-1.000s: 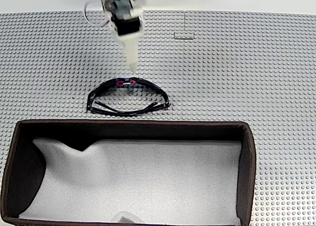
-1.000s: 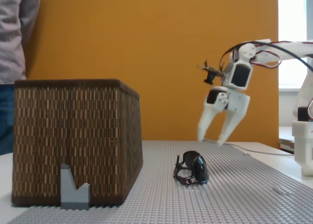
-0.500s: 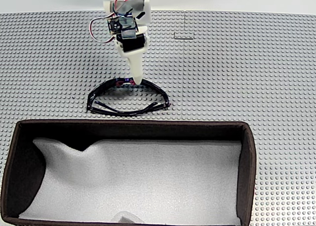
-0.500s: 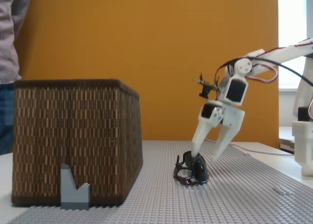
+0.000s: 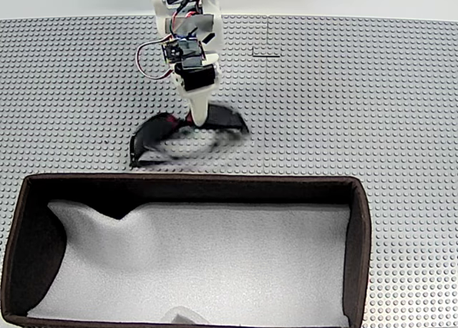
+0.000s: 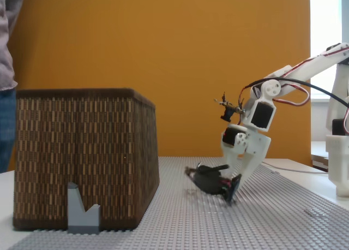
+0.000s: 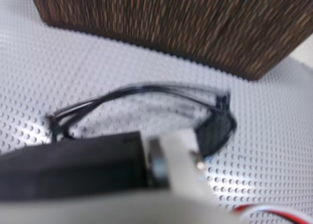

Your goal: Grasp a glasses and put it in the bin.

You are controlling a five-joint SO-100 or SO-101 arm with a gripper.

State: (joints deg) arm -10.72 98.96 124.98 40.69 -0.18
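Nearest the overhead fixed camera lies the bin (image 5: 354, 199), its dark walls framing white foam, with nothing of the task inside it yet. It sits directly in front of the pickup spot, probably so the carry can be short. Just beyond its far wall, on the studded grey baseplate (image 5: 372, 92), are the glasses (image 5: 154, 131), blurred and tipped up at the lenses. In the side fixed view they (image 6: 206, 180) are tilted, one end off the plate. That tilt suggests the gripper (image 5: 198, 120) is levering or lifting them at the bridge. Its fingers are drawn close together about the frame's middle (image 6: 235, 182), and they seem to have it pinched, though the blur leaves the grip uncertain. In the wrist view the folded temples (image 7: 142, 94) curve toward the bin's woven wall (image 7: 195, 23). Farthest off, a person (image 6: 6, 70) stands at the edge beside an orange wall (image 6: 163, 42).
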